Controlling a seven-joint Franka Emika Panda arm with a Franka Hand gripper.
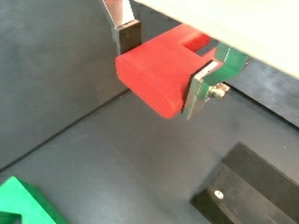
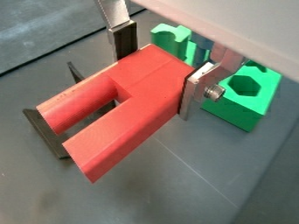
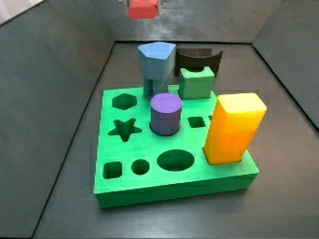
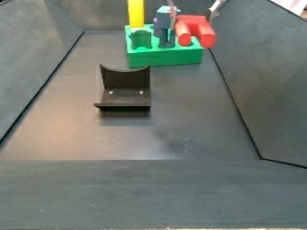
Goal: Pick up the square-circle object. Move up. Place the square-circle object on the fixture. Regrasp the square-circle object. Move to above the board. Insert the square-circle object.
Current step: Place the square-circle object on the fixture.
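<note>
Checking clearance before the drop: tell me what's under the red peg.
The gripper holds the square-circle object in the air. Below it lie bare dark floor and the fixture; the board sits behind.

fixture (image 4: 121,88): mid-floor | board (image 4: 163,52): far end | square-circle object (image 4: 197,31): above bare floor, in fingers

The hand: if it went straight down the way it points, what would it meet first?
Probably bare dark floor: the hand, shut on the red square-circle peg, hangs beside the bright green board; depth is unclear.

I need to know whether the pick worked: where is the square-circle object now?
The square-circle object is clamped between the fingers of the gripper, lifted clear of the floor; in a side view it hangs in front of the board.
</note>
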